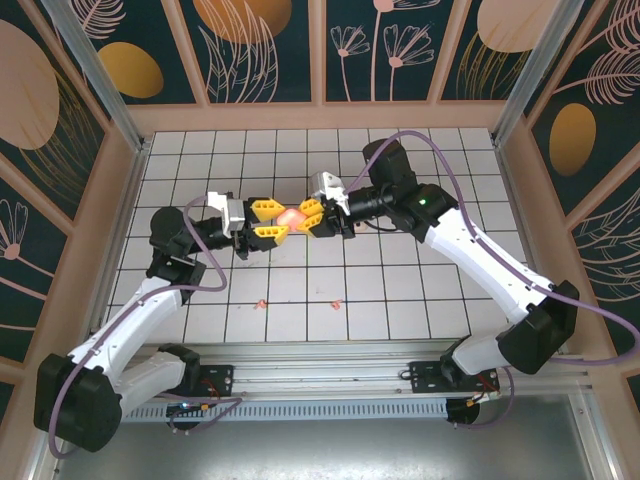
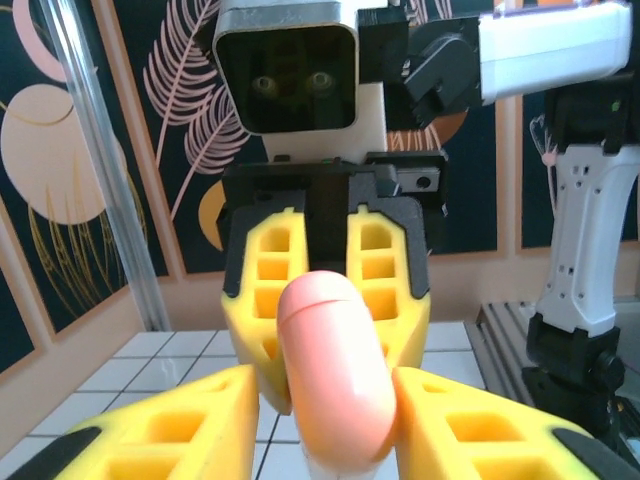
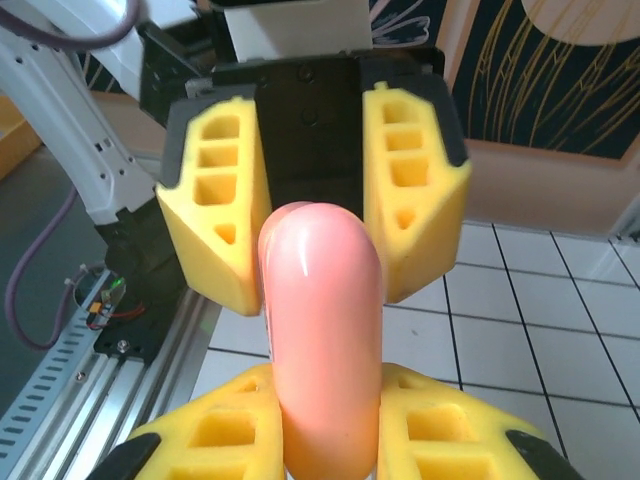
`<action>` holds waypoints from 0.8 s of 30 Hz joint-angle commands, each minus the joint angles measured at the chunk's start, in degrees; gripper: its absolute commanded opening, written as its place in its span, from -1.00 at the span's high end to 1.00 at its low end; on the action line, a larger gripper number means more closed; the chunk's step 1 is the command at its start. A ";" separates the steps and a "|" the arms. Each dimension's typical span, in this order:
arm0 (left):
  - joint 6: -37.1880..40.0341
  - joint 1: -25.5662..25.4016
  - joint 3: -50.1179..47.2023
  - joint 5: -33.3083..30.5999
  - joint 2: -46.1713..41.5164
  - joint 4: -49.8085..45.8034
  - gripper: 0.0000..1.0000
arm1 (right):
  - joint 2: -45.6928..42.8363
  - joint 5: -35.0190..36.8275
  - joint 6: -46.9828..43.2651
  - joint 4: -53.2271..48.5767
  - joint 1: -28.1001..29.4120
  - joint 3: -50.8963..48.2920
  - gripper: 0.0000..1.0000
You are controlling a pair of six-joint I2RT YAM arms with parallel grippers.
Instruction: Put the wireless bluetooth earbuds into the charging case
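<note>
A pink pill-shaped charging case hangs above the tiled floor between the two grippers, lid closed. My right gripper is shut on it, its yellow fingers pressed against both sides of the case. My left gripper faces it from the other end, open. One of its fingers stands a little off the case. Two tiny pink earbuds lie on the tiles near the front edge.
The white tiled floor is fenced by a peach wall at the back and sides. A metal rail with the arm bases runs along the near edge. Purple cables loop over both arms.
</note>
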 commanded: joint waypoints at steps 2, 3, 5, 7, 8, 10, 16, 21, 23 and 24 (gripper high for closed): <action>18.32 -0.29 4.39 -2.00 -1.86 -21.31 0.12 | -3.89 9.15 -3.12 -5.53 0.10 -0.73 0.66; 22.17 -0.30 5.10 -2.96 -1.89 -25.97 0.09 | -4.44 10.93 -5.10 -6.84 0.11 -1.28 0.65; 26.86 -0.30 6.06 -4.24 -1.61 -31.39 0.04 | -5.53 15.87 -6.49 -7.49 0.71 -2.82 0.65; 28.98 -0.26 6.56 -4.03 -0.87 -33.81 0.01 | -6.37 20.21 -7.02 -6.86 1.18 -4.46 0.64; 29.31 -0.29 6.77 -3.85 -0.52 -34.34 0.00 | -6.50 21.95 -7.61 -6.86 1.62 -4.66 0.64; 30.13 -0.29 7.44 -3.21 0.47 -35.82 -0.01 | -6.40 25.58 -8.82 -7.28 3.02 -4.71 0.64; 34.36 -0.30 11.57 -1.95 4.20 -43.43 -0.03 | -4.27 30.54 -11.55 -9.19 6.75 -2.65 0.64; 34.74 -0.54 12.15 -1.26 5.57 -44.17 -0.02 | -2.26 31.65 -12.56 -10.29 8.52 -1.13 0.64; 35.21 -0.63 12.09 -1.39 5.71 -44.76 -0.01 | -1.66 31.66 -12.63 -10.52 8.97 -0.70 0.64; 35.39 -0.73 12.13 -1.47 5.78 -44.99 -0.01 | -1.46 31.51 -12.65 -10.53 9.08 -0.57 0.64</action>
